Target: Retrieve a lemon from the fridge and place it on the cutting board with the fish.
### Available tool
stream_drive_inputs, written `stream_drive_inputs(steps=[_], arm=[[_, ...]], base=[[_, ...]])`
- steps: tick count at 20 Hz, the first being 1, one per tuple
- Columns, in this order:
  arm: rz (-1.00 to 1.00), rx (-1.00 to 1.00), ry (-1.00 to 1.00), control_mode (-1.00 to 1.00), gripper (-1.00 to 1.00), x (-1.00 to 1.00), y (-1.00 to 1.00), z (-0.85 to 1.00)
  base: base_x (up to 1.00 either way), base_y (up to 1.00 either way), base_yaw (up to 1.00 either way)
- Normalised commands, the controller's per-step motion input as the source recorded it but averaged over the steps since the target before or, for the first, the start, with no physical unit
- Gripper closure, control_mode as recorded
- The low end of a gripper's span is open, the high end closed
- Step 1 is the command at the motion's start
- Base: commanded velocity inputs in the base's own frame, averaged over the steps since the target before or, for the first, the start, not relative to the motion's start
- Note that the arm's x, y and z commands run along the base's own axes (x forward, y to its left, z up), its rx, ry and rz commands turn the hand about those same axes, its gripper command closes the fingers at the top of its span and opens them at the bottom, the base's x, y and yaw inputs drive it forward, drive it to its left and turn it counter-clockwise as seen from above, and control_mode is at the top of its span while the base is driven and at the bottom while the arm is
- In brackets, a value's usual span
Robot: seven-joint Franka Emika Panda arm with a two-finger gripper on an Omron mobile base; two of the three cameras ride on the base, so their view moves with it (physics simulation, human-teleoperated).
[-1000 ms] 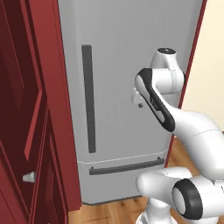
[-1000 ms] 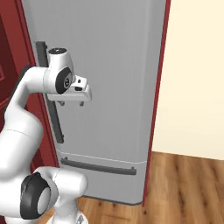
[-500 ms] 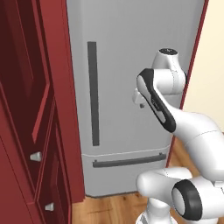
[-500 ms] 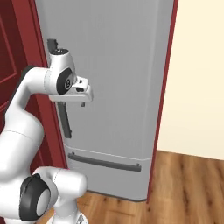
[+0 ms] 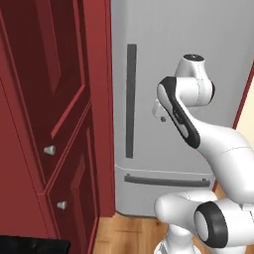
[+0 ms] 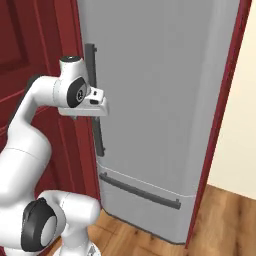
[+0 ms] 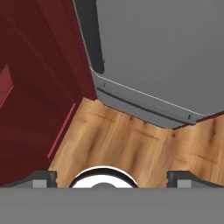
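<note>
The fridge is closed; its gripper fingers are spread wide (holding nothing), above wooden floor beside the fridge.

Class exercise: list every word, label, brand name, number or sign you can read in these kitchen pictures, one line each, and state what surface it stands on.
None: no readable text in any view.
The fridge door is plain light grey, with bare dark bar handles.
The red cabinets and their small knobs carry no markings.
The wooden floor is unmarked.
</note>
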Motion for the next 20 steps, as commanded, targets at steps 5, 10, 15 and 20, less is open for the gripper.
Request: stream_drive_inputs(steps=[5, 10, 15, 20], arm=[[0.0, 0.0, 0.0, 1.0, -1.0, 0.0, 0.0, 0.0], [0.0, 0.0, 0.0, 1.0, -1.0, 0.0, 0.0, 0.0], [0.0, 0.0, 0.0, 1.0, -1.0, 0.0, 0.0, 0.0], [0.0, 0.0, 0.0, 1.0, -1.0, 0.0, 0.0, 0.0]], base=[[-0.03, -0.84, 0.52], [0.0, -0.87, 0.5], [0.0, -0.41, 0.46], [0.0, -0.29, 0.43]])
